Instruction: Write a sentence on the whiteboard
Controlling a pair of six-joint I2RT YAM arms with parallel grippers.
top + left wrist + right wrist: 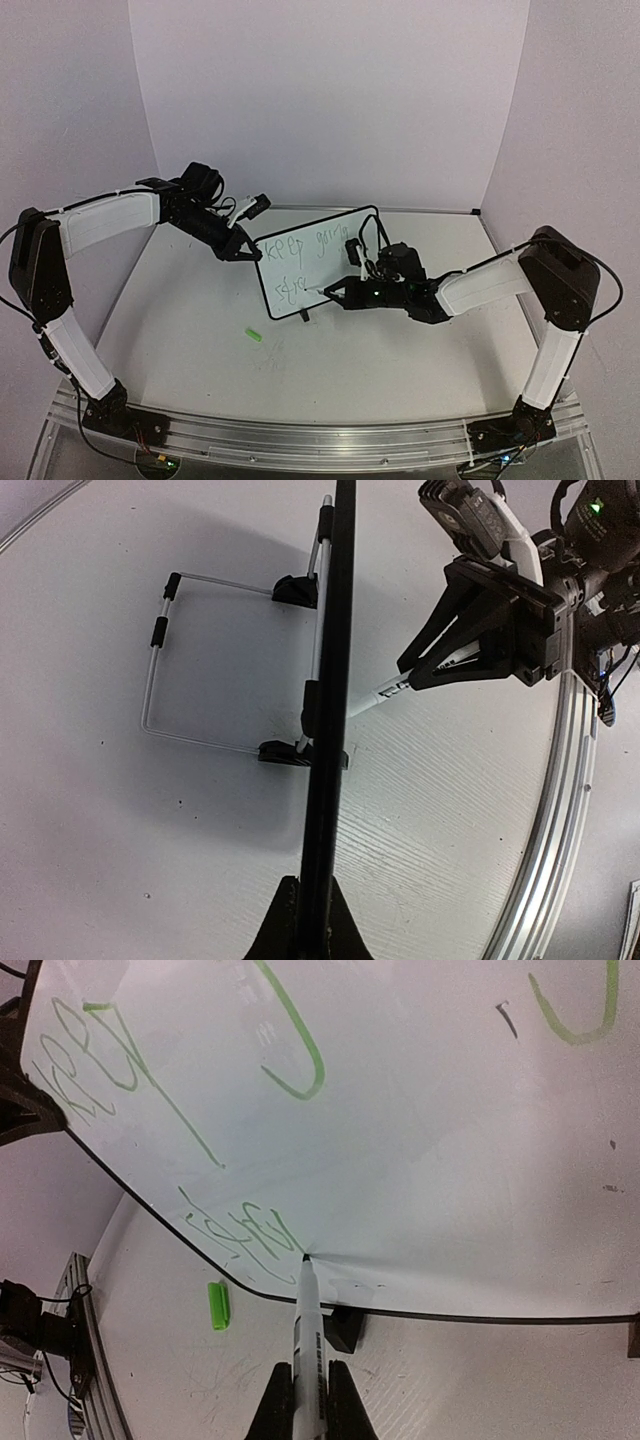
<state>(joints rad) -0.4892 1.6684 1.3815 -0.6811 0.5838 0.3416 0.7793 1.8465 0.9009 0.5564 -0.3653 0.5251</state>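
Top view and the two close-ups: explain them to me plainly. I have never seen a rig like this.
These are two robot arms bolted to a table. The top view looks down from behind them, with the left arm on the left and the right arm on the right. The other two pictures come from a small camera on each wrist.

The left claw is shut on the edge of a small whiteboard, apparently to steady it. Its camera sees the board edge-on, with a wire stand behind.

The right claw is shut on a marker. The marker's tip meets the board beside green writing that starts "keep". A green cap lies on the table.
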